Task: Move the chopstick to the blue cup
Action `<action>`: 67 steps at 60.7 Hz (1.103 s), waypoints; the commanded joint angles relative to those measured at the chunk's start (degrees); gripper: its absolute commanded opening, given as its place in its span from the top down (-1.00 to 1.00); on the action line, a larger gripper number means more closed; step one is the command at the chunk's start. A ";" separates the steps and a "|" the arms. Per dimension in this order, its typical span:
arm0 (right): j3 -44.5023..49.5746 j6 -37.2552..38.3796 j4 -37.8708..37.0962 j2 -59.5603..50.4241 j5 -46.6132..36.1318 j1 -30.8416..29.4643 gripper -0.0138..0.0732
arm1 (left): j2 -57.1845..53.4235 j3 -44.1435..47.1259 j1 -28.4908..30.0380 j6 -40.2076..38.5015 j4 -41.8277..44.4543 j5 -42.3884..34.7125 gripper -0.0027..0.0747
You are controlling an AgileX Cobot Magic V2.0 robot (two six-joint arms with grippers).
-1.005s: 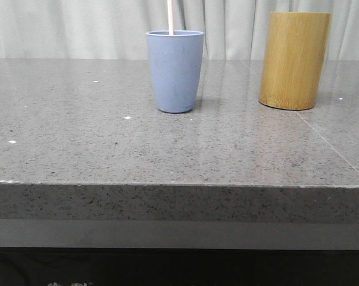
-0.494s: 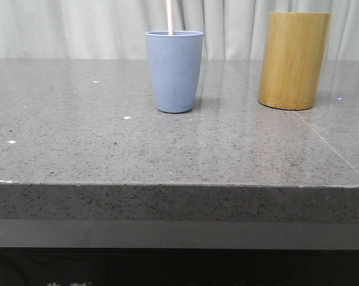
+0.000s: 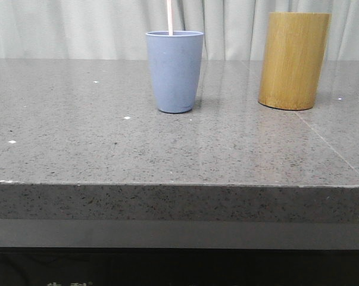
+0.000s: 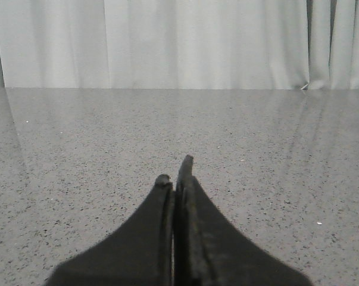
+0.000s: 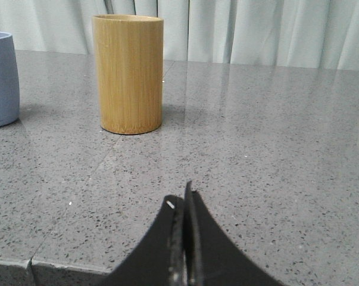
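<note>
From the front, the chopstick [image 3: 169, 16] stands upright in the blue cup [image 3: 174, 71], beside the bamboo holder [image 3: 294, 60]. My left claw [image 4: 174, 177] is pressed together, empty. My right claw [image 5: 183, 199] likewise; I'd retreat low, clear of that holder.

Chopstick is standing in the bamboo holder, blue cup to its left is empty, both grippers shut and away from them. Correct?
Not quite. The front view shows the chopstick rising out of the blue cup, not the bamboo holder, so the cup is not empty. The rest holds: the cup stands left of the holder, and the left gripper and right gripper are shut, holding nothing.
</note>
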 commanded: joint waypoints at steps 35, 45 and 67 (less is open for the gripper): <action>-0.28 8.37 -8.25 -1.31 -6.68 -3.27 0.95 | -1.22 0.77 -0.32 -0.43 -0.54 -4.66 0.98; -0.28 10.85 -8.39 -1.31 -6.49 -3.27 0.95 | -1.22 0.77 -0.32 -0.43 -0.54 -4.66 0.98; -0.28 10.85 -8.27 -1.26 -6.11 -3.27 0.95 | -1.22 0.77 -0.32 -0.43 -0.54 -4.66 0.98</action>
